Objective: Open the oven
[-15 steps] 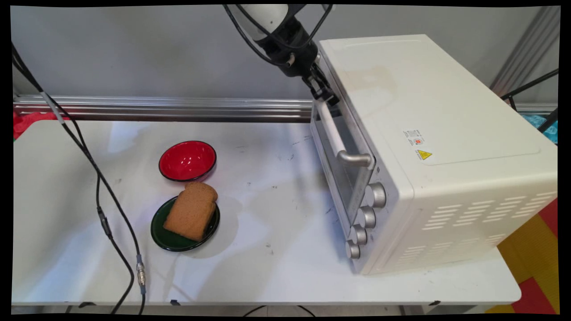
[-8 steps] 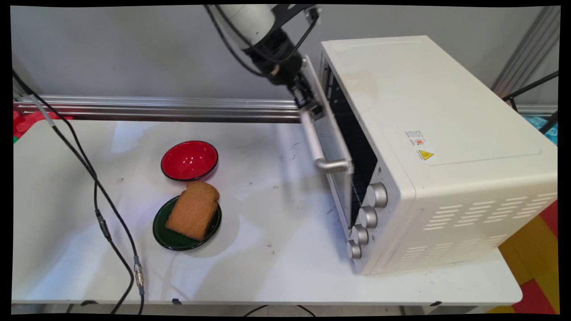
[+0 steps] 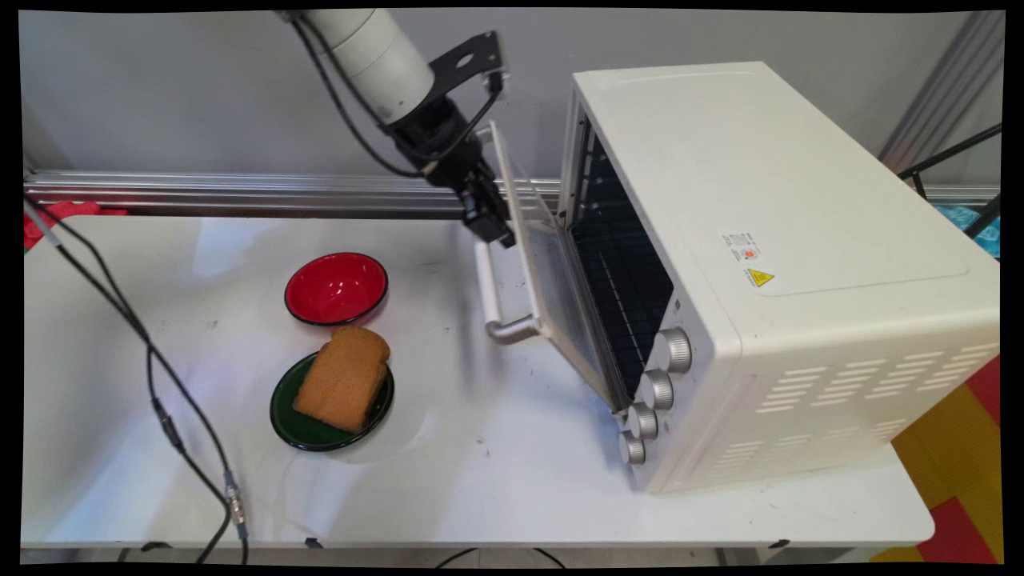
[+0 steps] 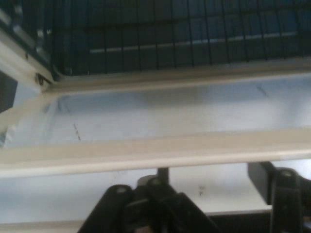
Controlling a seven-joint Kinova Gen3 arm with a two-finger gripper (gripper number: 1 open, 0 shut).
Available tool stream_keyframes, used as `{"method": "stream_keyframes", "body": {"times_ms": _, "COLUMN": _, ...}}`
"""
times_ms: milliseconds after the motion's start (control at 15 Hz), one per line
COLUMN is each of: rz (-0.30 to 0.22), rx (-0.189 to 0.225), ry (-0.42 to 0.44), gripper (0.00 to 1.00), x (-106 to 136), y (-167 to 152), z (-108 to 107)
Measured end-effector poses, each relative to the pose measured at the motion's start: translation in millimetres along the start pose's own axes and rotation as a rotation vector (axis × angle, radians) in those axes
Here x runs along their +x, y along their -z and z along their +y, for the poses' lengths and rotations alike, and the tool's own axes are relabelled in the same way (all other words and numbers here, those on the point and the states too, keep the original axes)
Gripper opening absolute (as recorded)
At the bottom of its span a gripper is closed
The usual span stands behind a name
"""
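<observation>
The white table (image 3: 480, 480) bears a red bowl (image 3: 337, 289), green plate (image 3: 308, 428) and toaster oven (image 3: 768, 264).

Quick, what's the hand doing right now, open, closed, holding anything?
Hand: at the far end of the toaster oven door's handle, door partly open; it is open, not gripping the handle.
</observation>
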Motion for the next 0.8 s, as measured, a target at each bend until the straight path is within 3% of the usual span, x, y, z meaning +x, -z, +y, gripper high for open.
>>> {"method": "stream_keyframes", "body": {"times_ms": 800, "rz": 0.010, "rx": 0.008, "ry": 0.019, "gripper": 1.00, "x": -90.0, "y": -17.5, "z": -5.5}}
